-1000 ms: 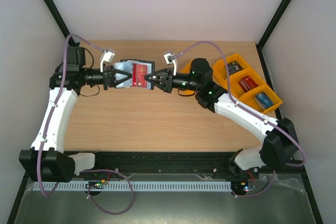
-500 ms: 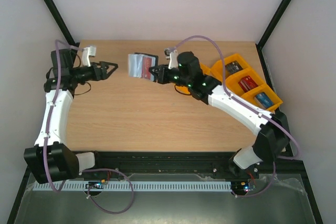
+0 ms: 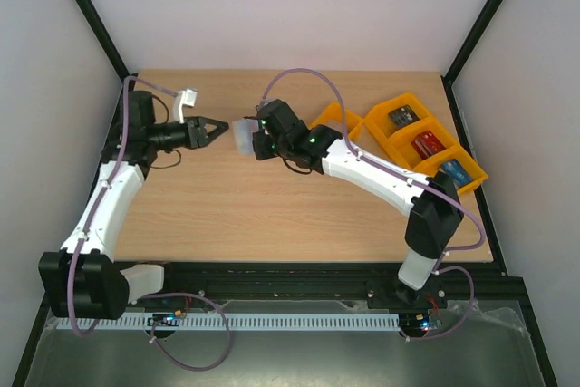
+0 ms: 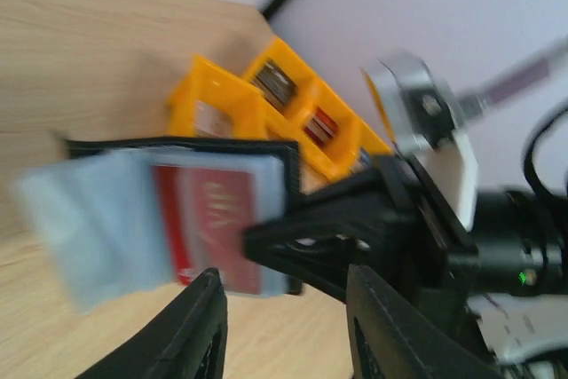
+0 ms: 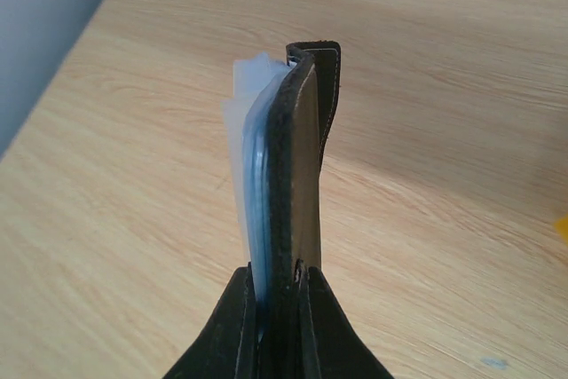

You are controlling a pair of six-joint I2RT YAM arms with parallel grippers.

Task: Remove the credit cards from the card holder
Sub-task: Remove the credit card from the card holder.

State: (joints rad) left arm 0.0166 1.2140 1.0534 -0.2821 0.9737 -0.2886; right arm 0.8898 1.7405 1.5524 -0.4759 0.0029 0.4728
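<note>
pulling the red card: square up first, then pinch

find the card holder [image 5: 297, 184] up in the air, seemingly clear of the table [image 3: 272, 215], over its far left-of-centre part. note it open: black cover behind, pale clear pockets [image 4: 89, 219] fanning toward the left arm, a red card [image 4: 209, 219] sitting in one pocket. cannot make out any other credit cards here.

see the right gripper [image 5: 277, 281] clamped on the holder's edge, cover and pocket ends both between its jaws. see the left gripper [image 3: 217, 128] just beside the pockets, jaws parted, gripping nothing; cannot tell through the blur whether it touches them.

judge the step: reach in with the left and draw the red card out.

- hold the right wrist steady.
- bring the left fingers [image 4: 200, 317] square to the card's free edge, one on each face.
- avoid catching the floppy pocket film, else the whole sleeve likely drags along.
- expect thin, slick plastic: close fully before pulling.
- pull straight along the pocket, away from the right gripper.

leave the orange trays [image 3: 426, 138], well off to the right, out of it for now.
</note>
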